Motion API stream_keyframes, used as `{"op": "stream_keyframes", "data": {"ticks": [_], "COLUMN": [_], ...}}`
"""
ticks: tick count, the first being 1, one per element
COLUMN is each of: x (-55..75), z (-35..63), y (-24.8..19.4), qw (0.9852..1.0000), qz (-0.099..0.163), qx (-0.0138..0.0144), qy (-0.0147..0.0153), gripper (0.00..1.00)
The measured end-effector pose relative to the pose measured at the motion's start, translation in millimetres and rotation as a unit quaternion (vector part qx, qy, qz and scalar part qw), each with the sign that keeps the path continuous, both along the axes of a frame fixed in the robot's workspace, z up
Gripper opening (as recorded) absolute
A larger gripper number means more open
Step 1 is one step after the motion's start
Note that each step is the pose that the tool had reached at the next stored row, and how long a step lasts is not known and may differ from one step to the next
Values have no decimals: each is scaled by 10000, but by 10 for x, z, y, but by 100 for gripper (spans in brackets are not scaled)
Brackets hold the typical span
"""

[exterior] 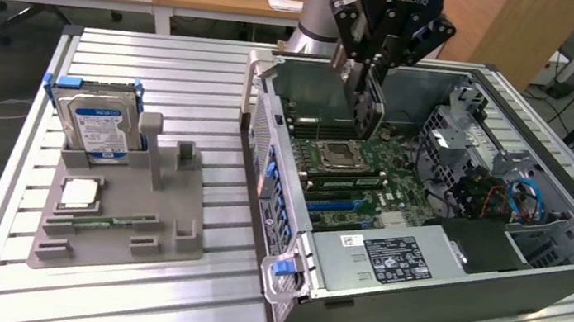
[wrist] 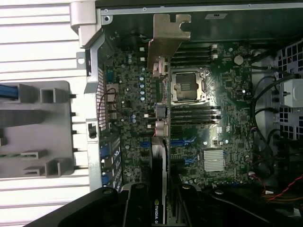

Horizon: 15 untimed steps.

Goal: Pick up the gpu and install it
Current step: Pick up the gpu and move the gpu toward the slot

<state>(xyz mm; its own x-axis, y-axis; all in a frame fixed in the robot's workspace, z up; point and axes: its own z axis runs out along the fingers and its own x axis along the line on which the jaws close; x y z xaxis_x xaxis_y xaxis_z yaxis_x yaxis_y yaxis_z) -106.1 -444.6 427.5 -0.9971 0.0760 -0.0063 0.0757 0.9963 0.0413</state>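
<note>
My gripper hangs over the open computer case, shut on the gpu. The card hangs edge-down, a thin dark board above the motherboard, close to the CPU socket. In the wrist view I look straight down the gpu: its silver bracket lies at the far end near the case's rear wall. The card's edge runs over the row of connectors, beside the blue expansion slots. My gripper clamps the near end between dark fingers. Whether the card touches a slot is hidden.
A grey fixture tray on the slatted aluminium table holds an upright hard drive, a CPU and a memory stick. Inside the case sit a power supply and a drive cage with blue cables.
</note>
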Motion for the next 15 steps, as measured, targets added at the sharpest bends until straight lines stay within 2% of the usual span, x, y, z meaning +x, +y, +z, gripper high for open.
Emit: {"op": "stream_keyframes", "data": {"ticks": [15], "x": [109], "z": [-6], "y": [0], "qw": [10000], "qz": [0], "qx": [0], "qy": [0], "gripper": [26]}}
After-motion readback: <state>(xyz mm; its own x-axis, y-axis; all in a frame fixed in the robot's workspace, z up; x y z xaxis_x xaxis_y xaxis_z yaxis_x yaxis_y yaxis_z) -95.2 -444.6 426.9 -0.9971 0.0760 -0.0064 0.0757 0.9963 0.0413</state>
